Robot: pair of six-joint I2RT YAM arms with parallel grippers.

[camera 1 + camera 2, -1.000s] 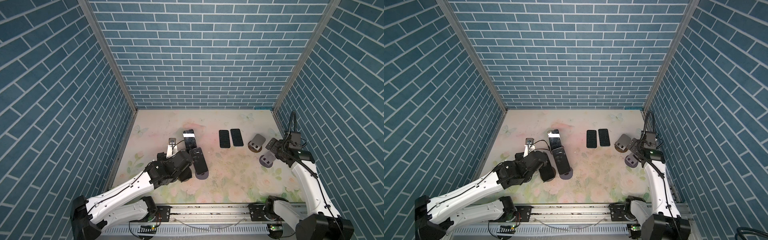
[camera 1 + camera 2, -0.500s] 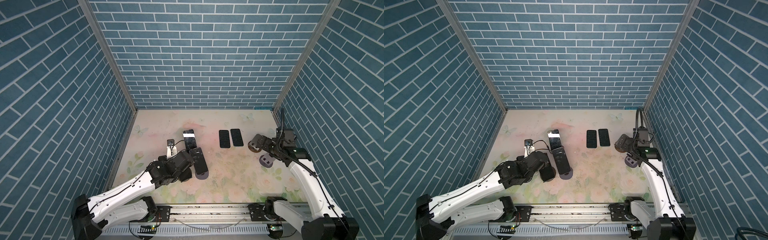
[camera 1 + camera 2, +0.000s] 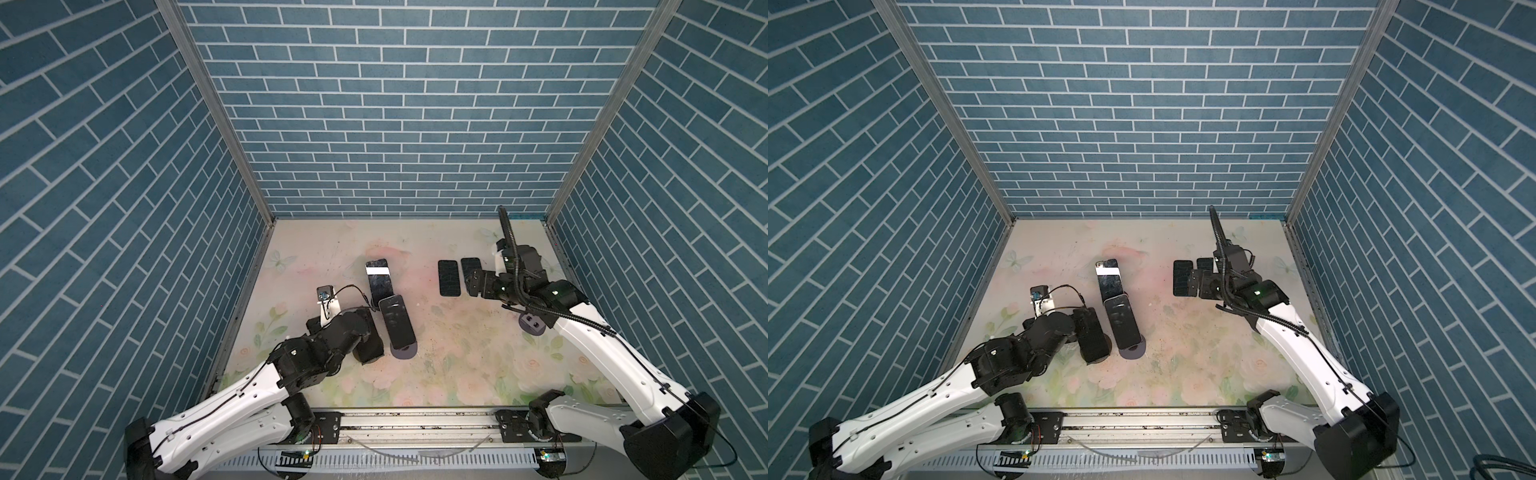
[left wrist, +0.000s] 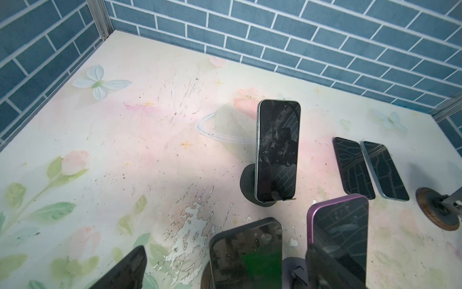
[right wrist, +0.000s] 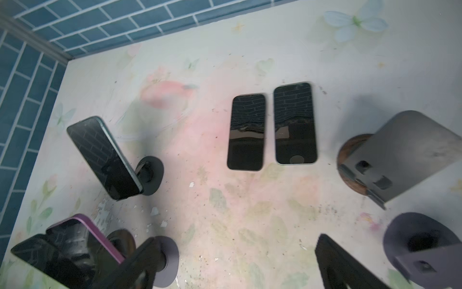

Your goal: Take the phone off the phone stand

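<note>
Right gripper [image 3: 473, 283] swung toward flat phones [image 3: 449, 277].

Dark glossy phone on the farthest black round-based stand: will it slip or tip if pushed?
Likely slick: the dark glossy phone mirrors the blue brick wall. Probably tippy: it leans tall over the small black round-based stand.

Left arm [image 3: 232, 399] stretches forward, low over the worktop [image 3: 457, 357], wrist bent inward. Left gripper [image 3: 365, 338]: jaws spread wide. Right arm [image 3: 602, 345] reaches forward with its wrist turned toward the middle. Right gripper [image 3: 473, 284]: raised, jaws spread wide, nothing between them.
</note>
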